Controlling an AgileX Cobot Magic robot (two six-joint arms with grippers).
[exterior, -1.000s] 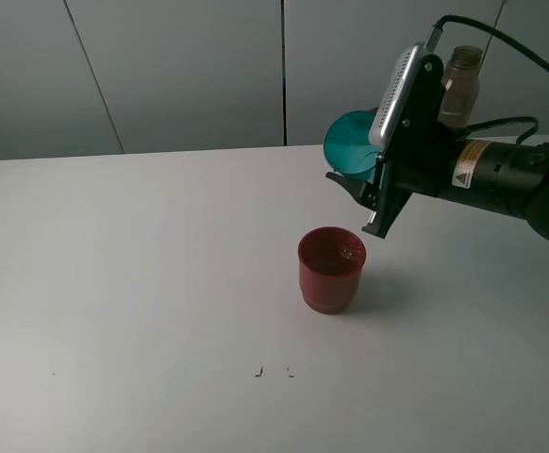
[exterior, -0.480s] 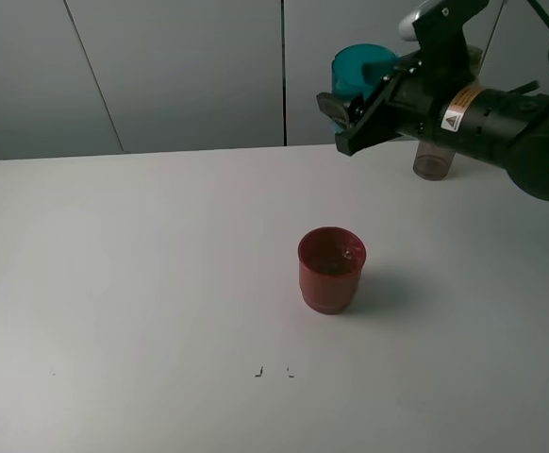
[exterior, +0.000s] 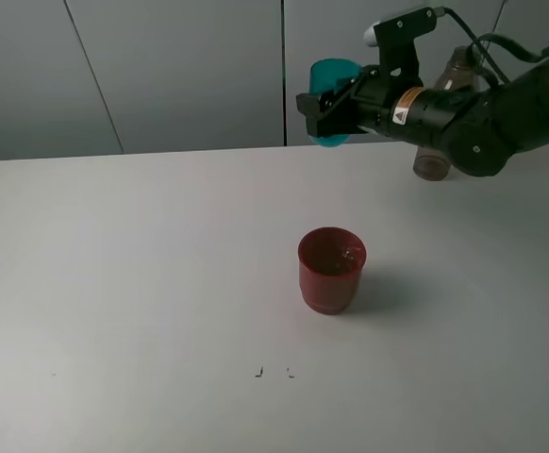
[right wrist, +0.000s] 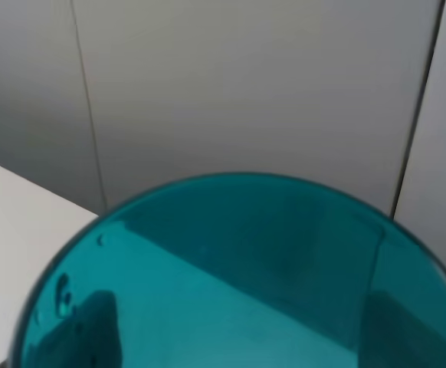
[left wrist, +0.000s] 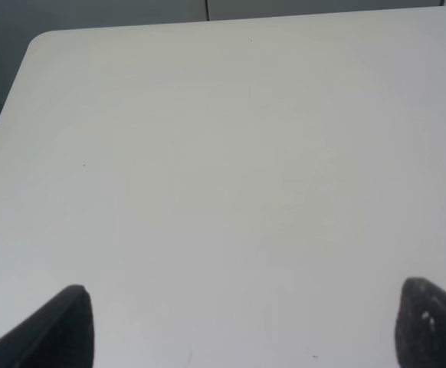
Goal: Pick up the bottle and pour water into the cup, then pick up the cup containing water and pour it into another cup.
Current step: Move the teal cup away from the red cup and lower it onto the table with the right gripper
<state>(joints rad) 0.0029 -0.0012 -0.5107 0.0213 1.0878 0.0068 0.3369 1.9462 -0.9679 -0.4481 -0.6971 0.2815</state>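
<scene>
Teal cup (exterior: pixel 331 89) aloft, well above and behind red cup (exterior: pixel 331 269), pinched in right gripper (exterior: pixel 324 107). Likely light, slick, thin-walled: best gripped mid-body, gently. Left gripper (left wrist: pixel 238 322) spread over bare bench (left wrist: pixel 223 153).

The bench (exterior: pixel 142 283) has a smooth, matt white top with a faint sheen. The cup (exterior: pixel 329 75) is translucent teal plastic, glossy, with small droplets clinging inside (right wrist: pixel 238 284). Another cup (exterior: pixel 331 269) is opaque dark red plastic, smooth, with a wet glint within. The bottle (exterior: pixel 441 142) is smoky, translucent grey-brown plastic. The right pincer (exterior: pixel 317 106) is matt black, its arm housing semi-gloss black.
</scene>
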